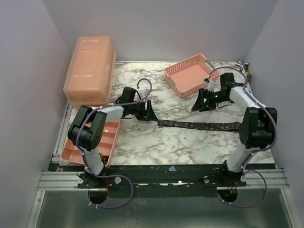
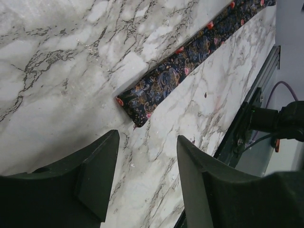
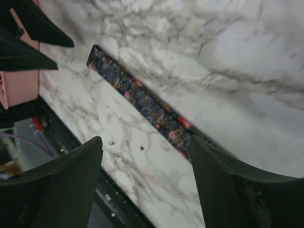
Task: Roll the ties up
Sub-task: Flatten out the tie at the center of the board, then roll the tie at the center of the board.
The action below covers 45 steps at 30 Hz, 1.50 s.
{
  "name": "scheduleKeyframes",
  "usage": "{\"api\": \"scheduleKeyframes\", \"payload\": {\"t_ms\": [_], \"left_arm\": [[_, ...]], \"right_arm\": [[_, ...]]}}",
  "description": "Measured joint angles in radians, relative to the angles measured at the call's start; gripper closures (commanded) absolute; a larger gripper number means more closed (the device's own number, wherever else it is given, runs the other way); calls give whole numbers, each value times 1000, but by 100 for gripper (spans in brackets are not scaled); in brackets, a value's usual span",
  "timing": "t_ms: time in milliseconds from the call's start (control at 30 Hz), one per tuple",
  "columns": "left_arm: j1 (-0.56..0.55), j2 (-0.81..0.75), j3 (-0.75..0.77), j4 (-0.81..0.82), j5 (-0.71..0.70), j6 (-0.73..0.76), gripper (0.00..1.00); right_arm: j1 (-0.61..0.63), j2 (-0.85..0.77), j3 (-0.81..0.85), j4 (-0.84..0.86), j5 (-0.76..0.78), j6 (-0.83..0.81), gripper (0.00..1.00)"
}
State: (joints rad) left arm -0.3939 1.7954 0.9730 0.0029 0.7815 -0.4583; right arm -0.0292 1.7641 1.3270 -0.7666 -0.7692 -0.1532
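Note:
One tie (image 1: 204, 126), dark with small red and pale dots, lies flat as a long narrow strip across the marble table (image 1: 142, 142). My left gripper (image 1: 151, 116) hovers just beyond its left end, open and empty. In the left wrist view that tie end (image 2: 135, 109) sits a little ahead of the open gripper (image 2: 148, 138). My right gripper (image 1: 197, 105) hangs above the table behind the strip's middle, open with nothing in it. In the right wrist view the tie (image 3: 142, 102) runs diagonally and passes behind the right finger of the open gripper (image 3: 146, 142).
A pink mesh basket (image 1: 174, 72) stands at the back centre-right. A translucent orange lidded box (image 1: 90, 71) stands at the back left. A pink divided tray (image 1: 76, 154) lies at the front left under the left arm. Black rails (image 1: 161, 175) line the near edge.

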Motion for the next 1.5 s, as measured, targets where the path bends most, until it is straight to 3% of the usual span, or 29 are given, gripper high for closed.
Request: {"api": "scheduleKeyframes", "payload": {"t_ms": [133, 267, 500, 733, 1000, 1233, 1500], "left_arm": [[-1, 38, 2, 31, 0, -40, 52], [-3, 75, 12, 41, 0, -66, 53], [-28, 125, 15, 71, 1, -117, 55], [-45, 166, 41, 98, 11, -152, 72], [-45, 172, 36, 120, 14, -171, 99], [-42, 142, -20, 141, 14, -182, 100], [-39, -6, -98, 153, 14, -175, 100]], "right_arm": [[31, -2, -131, 16, -35, 72, 46], [54, -2, -156, 47, -46, 118, 60], [154, 31, -156, 115, -56, 185, 70], [231, 103, -156, 175, -55, 249, 82], [316, 166, -105, 221, -30, 314, 91], [361, 237, -64, 235, 51, 320, 99], [424, 267, -48, 242, 88, 320, 99]]}}
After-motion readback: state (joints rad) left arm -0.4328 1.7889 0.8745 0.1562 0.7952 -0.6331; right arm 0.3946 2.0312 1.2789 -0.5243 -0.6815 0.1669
